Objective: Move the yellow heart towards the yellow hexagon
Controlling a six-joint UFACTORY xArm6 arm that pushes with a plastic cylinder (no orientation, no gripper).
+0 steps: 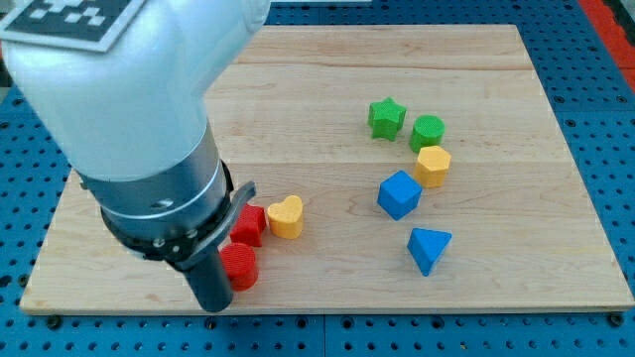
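The yellow heart (286, 216) lies on the wooden board (327, 69), left of centre. The yellow hexagon (433, 165) lies well to its right and a little higher in the view. My arm fills the view's upper left. The dark rod comes down at the lower left, and my tip (213, 308) rests near the board's bottom edge, just left of a red round block (239, 266). Another red block (248, 225), partly hidden by the arm, touches the heart's left side. The tip stands below and left of the heart, apart from it.
A green star (387, 117) and a green round block (428, 130) lie above the yellow hexagon, the round one touching it. A blue cube (399, 193) sits just below-left of the hexagon. A blue triangle (429, 248) lies further down.
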